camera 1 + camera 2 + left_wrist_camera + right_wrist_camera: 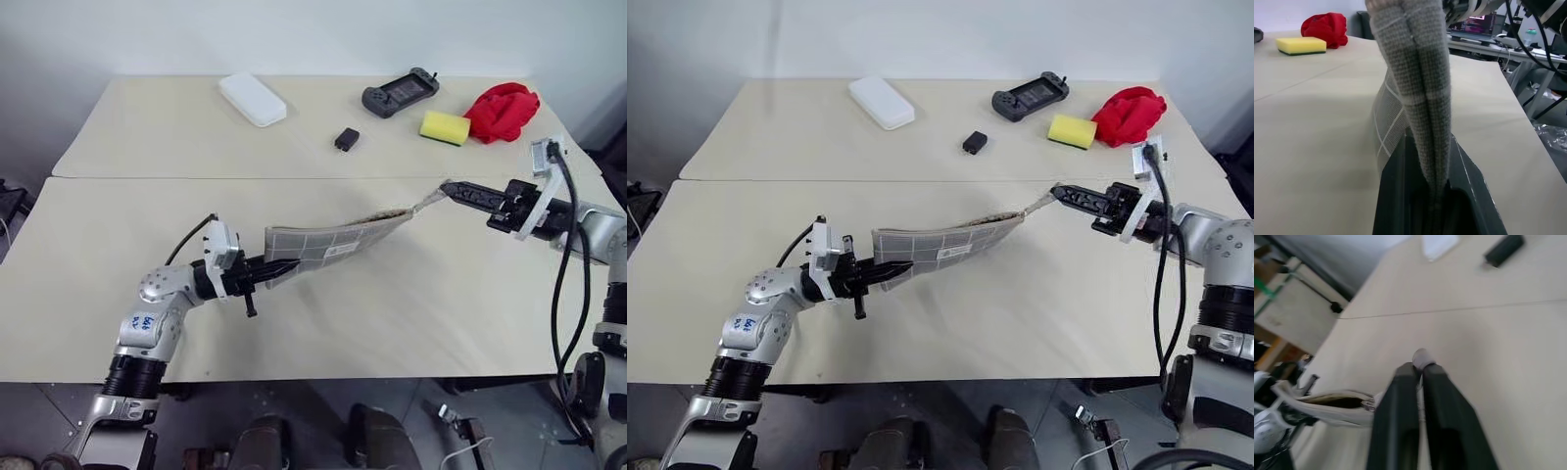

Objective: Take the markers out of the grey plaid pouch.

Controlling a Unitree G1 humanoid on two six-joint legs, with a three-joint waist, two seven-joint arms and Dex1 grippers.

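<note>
- Bench (pixel 118 255): two pale beige tops butted w/ a seam running across; matte, smooth. White wall behind, grey floor below the front edge.
- Left wrist view: more desks, cables and a lit screen past the bench's far side.
- Grey plaid pouch (pixel 328 245): flat rect fabric case, woven grey w/ thin white grid lines, small white label patch. Held off the bench, stretched betw. the two arms, sagging a bit in the middle. Tan edge shows along its upper opening.
- Left gripper (pixel 263 273): black jaws shut on the pouch's near end; left wrist view shows the folded weave pinched betw. the two fingers.
- Right gripper (pixel 453 190): black jaws pressed nearly together on the pouch's beige loop (pixel 428 202) at the far end; right wrist view shows the loop tip poking out past the fingertips, pouch mouth gaping below.
- Markers: can't see them; whether inside, can't tell.
- Back of bench, well apart from the pouch:
- White box (pixel 252 99), hard, rounded rect, far left.
- Small black block (pixel 346 139), near the seam.
- Dark grey handheld controller (pixel 400 93), w/ grips at both ends.
- Yellow sponge (pixel 445 127), soft block, just beside the red cloth (pixel 502 110), crumpled.
</note>
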